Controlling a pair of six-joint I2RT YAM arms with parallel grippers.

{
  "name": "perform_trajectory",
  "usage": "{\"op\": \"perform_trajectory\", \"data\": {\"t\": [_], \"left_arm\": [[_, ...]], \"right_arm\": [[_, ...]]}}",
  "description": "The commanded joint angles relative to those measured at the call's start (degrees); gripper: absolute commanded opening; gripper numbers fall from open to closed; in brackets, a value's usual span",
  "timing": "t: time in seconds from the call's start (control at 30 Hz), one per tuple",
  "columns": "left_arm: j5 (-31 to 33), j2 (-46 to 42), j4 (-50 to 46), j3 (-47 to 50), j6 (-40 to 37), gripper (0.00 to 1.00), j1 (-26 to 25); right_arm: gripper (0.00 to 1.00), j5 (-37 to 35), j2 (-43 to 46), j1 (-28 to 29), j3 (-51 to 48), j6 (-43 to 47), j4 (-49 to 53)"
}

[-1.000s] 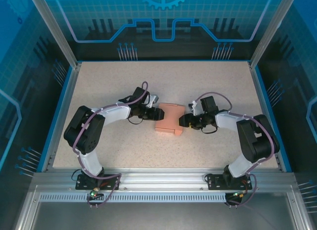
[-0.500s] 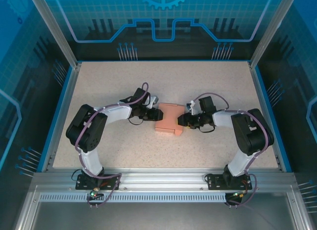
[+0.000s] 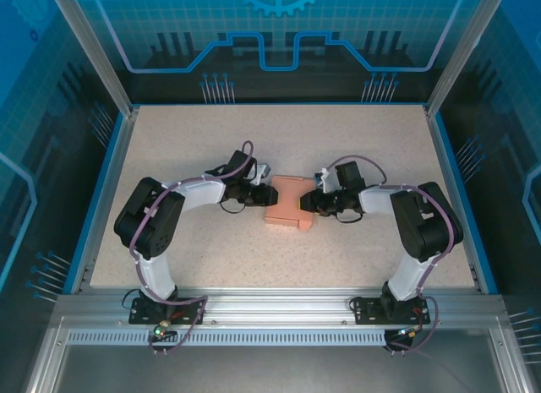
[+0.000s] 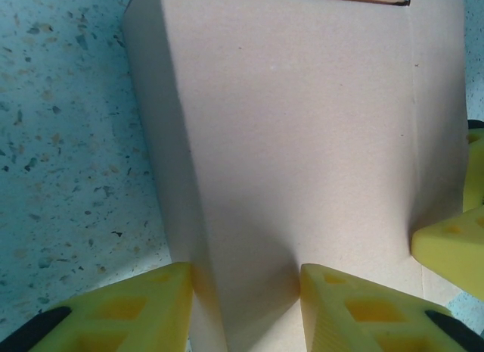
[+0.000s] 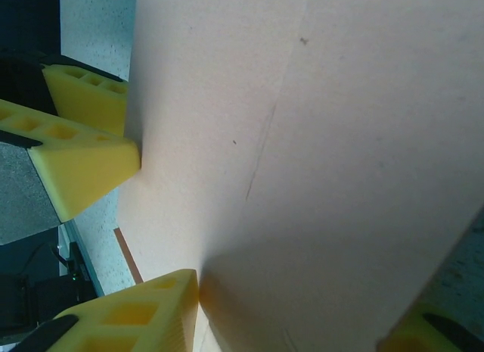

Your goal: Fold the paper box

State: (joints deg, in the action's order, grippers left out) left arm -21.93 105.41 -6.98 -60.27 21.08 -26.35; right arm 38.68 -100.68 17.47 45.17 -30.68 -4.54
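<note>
Two grippers, one box, one table. Item one, left gripper: it meets the paper box at the box's 9 o'clock side in the top view. On the left wrist camera its yellow fingers stand at a narrow spread, one on each side of a folded corner of the box. Both touch the cardboard, gripping that end. Item two, paper box: salmon-pink, folded to a low rectangular form, lying near the middle of the speckled table, between the two grippers. Item three, right gripper: it meets the box at its 3 o'clock side. On the right wrist camera its fingers are spread about as wide and clasp the box between them, with the finger at 7 o'clock pressed against the cardboard.
</note>
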Motion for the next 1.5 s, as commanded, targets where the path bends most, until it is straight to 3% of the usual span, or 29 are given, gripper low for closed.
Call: {"op": "perform_trajectory", "data": {"t": [0.0, 0.5, 1.47], "left_arm": [[-1.44, 1.55, 0.49, 0.08, 0.81, 0.41, 0.16], [-3.07, 1.76, 2.23, 0.24, 1.63, 0.46, -0.08], [-5.44, 3.58, 3.53, -1.34, 2.46, 0.49, -3.13]], "right_arm": [[0.37, 2.40, -0.25, 1.42, 1.43, -1.11, -1.70], [0.36, 1.06, 9.87, 4.52, 2.93, -2.73, 1.75], [0.35, -4.71, 12.24, 8.21, 7.03, -3.78, 6.15]]}}
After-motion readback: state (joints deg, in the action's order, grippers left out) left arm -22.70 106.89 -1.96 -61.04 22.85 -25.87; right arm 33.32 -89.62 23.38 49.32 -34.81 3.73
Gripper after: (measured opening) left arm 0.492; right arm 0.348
